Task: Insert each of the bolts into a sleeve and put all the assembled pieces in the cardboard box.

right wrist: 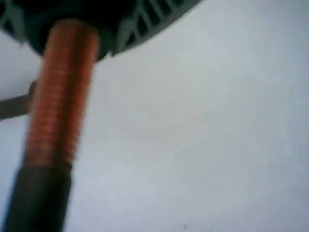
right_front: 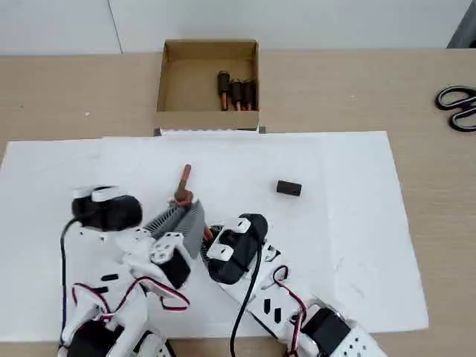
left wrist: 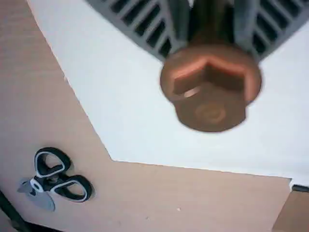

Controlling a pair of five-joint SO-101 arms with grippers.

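My left gripper is shut on a copper bolt that stands tilted over the white sheet. Its hex head shows right at the grey fingers in the left wrist view. My right gripper sits close beside the left one. In the right wrist view this gripper is shut on a black sleeve, with the threaded tip of the copper bolt at its mouth. A loose black sleeve lies on the sheet to the right. The cardboard box at the back holds three assembled pieces.
Both arms work over a white paper sheet on the wooden table. Scissors lie at the table's far right edge and also appear as scissors in the left wrist view. The two arms' bodies crowd the front middle.
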